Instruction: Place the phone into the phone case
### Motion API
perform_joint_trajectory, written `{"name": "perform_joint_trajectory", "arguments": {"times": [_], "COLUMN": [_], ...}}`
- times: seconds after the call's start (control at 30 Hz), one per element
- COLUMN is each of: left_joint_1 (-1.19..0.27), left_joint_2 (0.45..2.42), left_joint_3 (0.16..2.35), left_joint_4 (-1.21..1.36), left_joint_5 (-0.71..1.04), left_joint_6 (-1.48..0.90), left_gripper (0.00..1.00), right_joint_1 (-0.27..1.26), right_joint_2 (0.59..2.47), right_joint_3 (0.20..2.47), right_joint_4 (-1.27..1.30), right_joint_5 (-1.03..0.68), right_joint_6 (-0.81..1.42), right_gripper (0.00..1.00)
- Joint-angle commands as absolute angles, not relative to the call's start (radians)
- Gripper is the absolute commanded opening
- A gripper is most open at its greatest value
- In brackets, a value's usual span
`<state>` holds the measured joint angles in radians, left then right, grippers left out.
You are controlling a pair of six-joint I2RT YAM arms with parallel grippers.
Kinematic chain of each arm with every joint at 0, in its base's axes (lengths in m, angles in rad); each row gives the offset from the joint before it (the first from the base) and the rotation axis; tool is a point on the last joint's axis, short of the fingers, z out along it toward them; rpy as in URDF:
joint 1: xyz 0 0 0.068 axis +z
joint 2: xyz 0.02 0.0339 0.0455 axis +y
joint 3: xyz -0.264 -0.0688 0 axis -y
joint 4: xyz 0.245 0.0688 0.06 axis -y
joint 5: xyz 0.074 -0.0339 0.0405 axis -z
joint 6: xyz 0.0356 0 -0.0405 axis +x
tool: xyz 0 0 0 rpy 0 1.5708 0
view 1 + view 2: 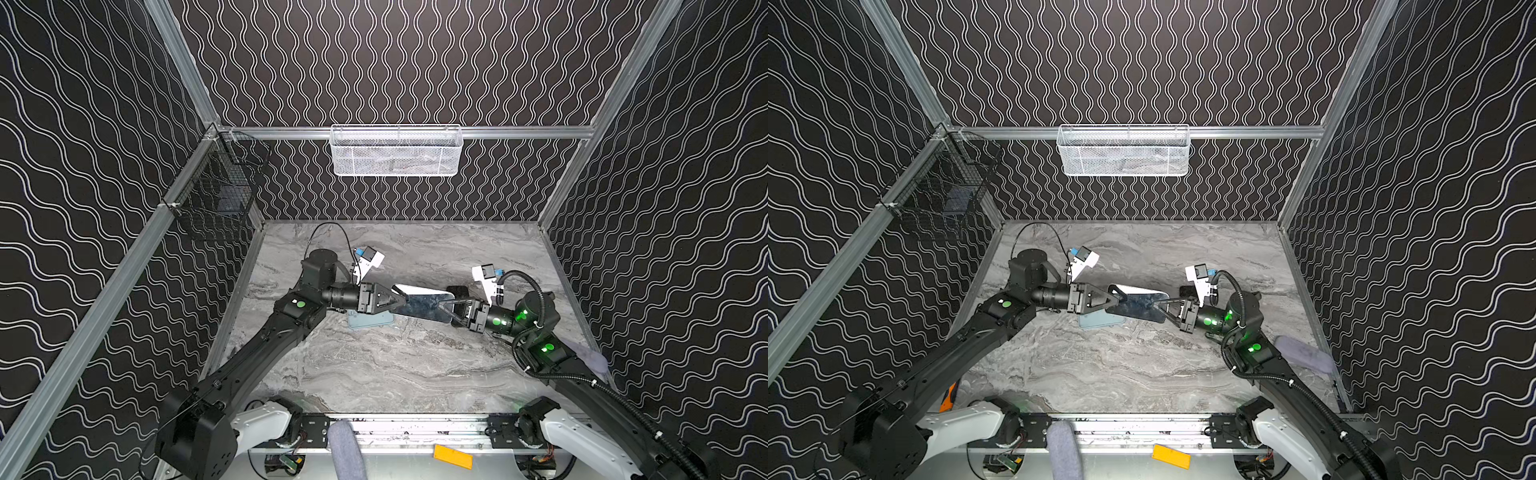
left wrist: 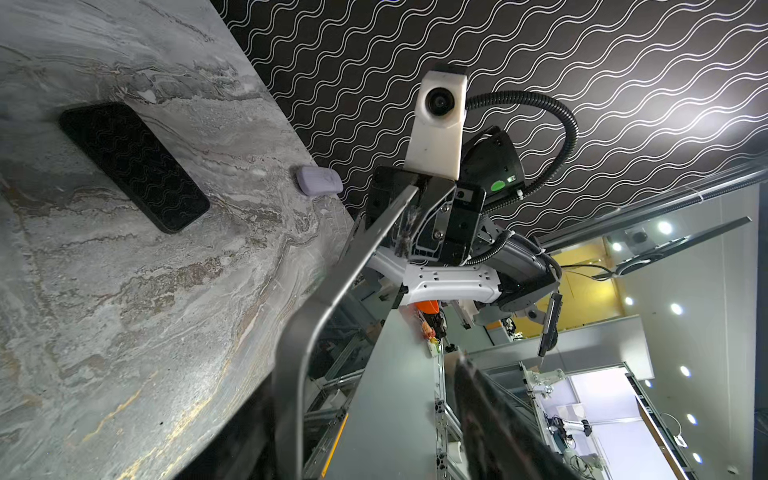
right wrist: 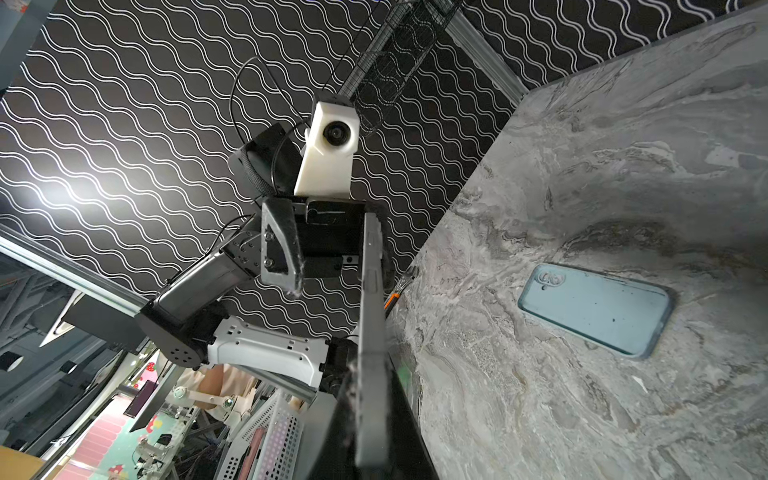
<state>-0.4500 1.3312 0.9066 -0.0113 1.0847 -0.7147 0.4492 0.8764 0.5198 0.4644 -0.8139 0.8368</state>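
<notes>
Wide open marble tabletop (image 1: 395, 374) toward the near edge. Across the middle, a barrier: raised phone (image 1: 424, 305) bridging left gripper (image 1: 405, 296) and right gripper (image 1: 439, 306). Under its left end, pale blue phone case (image 3: 594, 307) lying flat. Behind the right gripper, second black phone (image 2: 133, 166); at the right edge, small lilac object (image 1: 1304, 355). Far strip also bare.

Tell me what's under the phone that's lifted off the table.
The light blue phone case lies flat on the table below the phone. In both top views, phone and left gripper cover only part of it.
</notes>
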Motion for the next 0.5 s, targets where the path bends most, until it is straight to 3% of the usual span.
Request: {"name": "perform_joint_trajectory", "arguments": {"times": [0.0,0.47], "left_joint_1": [-0.451,-0.470], "left_joint_2": [1.334,1.354], "left_joint_3": [0.914,0.921], "left_joint_4": [0.007,0.044], "left_joint_5": [1.121,1.149], "left_joint_6": [-0.713,-0.742], "left_gripper": [0.55,0.31], "right_joint_1": [0.449,0.442], "right_joint_2": [0.893,0.909], "right_joint_3": [0.526,0.539], "right_joint_4": [0.563,0.549], "right_joint_5": [-0.835,-0.807], "right_joint_6": [0.854,0.831], "right_gripper": [0.00,0.00]}}
